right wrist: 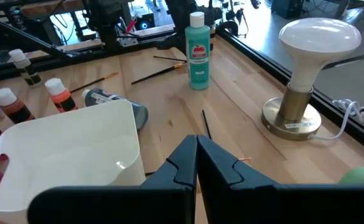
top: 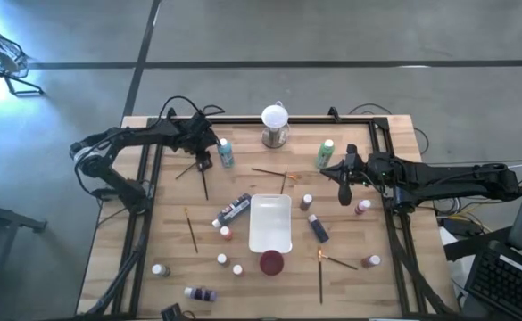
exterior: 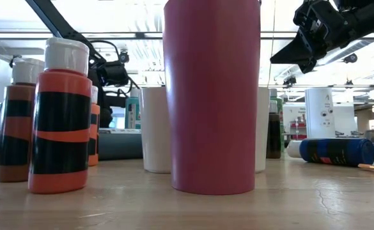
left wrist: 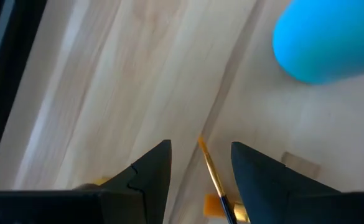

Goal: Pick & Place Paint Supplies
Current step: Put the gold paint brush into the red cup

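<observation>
Small white-capped paint bottles and thin brushes lie scattered over the wooden table. My left gripper (top: 205, 159) (left wrist: 200, 146) is low at the table's far left, open. Its fingers stand on either side of the orange-tipped end of a brush (left wrist: 210, 169) lying flat; whether they touch it I cannot tell. A teal bottle (top: 226, 153) (left wrist: 328, 40) stands upright just beside it. My right gripper (top: 345, 196) (right wrist: 197, 142) (exterior: 289, 57) is shut, holds nothing, and hangs above the table near a green bottle (top: 325, 153). Two brushes (top: 269, 171) lie ahead of it.
A white tray (top: 270, 223) and a dark red cup (top: 271, 262) sit mid-table. The white globe on its metal base (top: 275, 125) stands at the far edge. A dark blue bottle (top: 318, 227) lies beside the tray; orange bottles (exterior: 62, 115) stand near the front. Black rails frame the table.
</observation>
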You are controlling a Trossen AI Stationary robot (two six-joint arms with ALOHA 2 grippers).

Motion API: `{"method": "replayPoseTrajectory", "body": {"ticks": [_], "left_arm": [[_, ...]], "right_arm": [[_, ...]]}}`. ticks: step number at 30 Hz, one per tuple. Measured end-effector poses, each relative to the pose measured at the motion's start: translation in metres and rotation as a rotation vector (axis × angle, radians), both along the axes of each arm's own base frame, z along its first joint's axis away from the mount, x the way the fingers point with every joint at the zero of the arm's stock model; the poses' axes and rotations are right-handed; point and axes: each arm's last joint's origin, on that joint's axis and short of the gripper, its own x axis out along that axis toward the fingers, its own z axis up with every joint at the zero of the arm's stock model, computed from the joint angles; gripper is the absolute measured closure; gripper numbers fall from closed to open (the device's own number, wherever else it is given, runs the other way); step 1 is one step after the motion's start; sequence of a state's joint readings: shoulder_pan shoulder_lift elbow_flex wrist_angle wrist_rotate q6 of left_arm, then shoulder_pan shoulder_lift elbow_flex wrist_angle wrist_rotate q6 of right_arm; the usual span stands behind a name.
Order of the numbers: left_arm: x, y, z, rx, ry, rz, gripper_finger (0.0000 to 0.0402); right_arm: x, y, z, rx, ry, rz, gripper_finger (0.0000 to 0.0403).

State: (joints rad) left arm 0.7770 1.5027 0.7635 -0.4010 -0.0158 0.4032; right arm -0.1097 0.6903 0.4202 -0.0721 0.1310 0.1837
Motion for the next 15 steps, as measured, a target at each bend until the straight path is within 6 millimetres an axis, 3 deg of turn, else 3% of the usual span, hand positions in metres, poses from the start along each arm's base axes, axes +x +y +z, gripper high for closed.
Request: {"method": "replayPoseTrajectory", "body": {"ticks": [9, 15], "left_arm": [[-0.001, -0.001, 0.001, -0.013, -0.017, 0.020, 0.0229], [-0.003, -0.005, 0.014, -0.057, -0.020, 0.023, 0.0229]], "right_arm": [[0.000, 0.000, 0.000, -0.004, 0.001, 0.001, 0.0394], [0.000, 0.000, -0.001, -0.004, 0.004, 0.001, 0.0394]]}}
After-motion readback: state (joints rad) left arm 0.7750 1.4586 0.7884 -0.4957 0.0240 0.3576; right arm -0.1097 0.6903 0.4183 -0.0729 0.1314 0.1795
